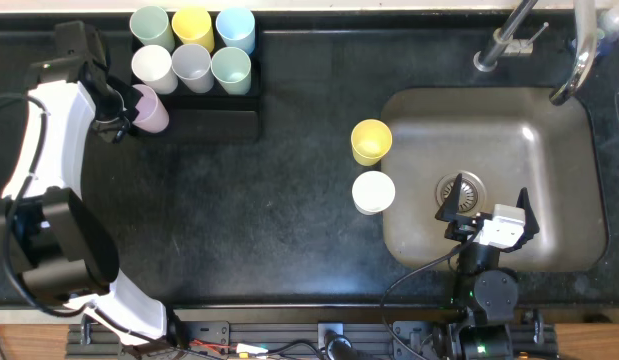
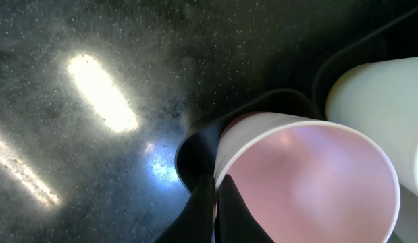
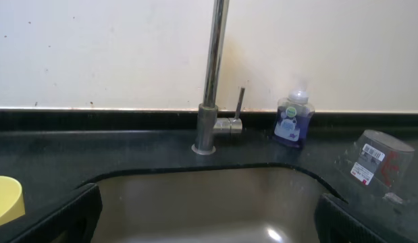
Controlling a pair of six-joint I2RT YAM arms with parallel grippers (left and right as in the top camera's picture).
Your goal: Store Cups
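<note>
Top view: left gripper (image 1: 124, 108) is clamped on the pink cup (image 1: 151, 110), at the front-left corner of the rack (image 1: 224, 124), near the far left corner of the counter (image 1: 239, 220). Six cups (image 1: 192, 64) fill the rack's two back rows. The front strip lies open beside the pink cup. Yellow cup (image 1: 371, 141) and white cup (image 1: 373, 192) stand just beside the left rim of the sink (image 1: 569, 130), with a broad stretch of counter between them and the rack. Right gripper (image 1: 486, 212) sits over the basin, jaws spread, gripping nothing.

Left wrist view: fingers (image 2: 203, 209) pinch the pink cup's rim, and a white rack cup (image 2: 384, 94) is just beside it.

Right wrist view: faucet (image 3: 212, 81) and soap bottle (image 3: 293, 121) stand along the counter's far edge.
</note>
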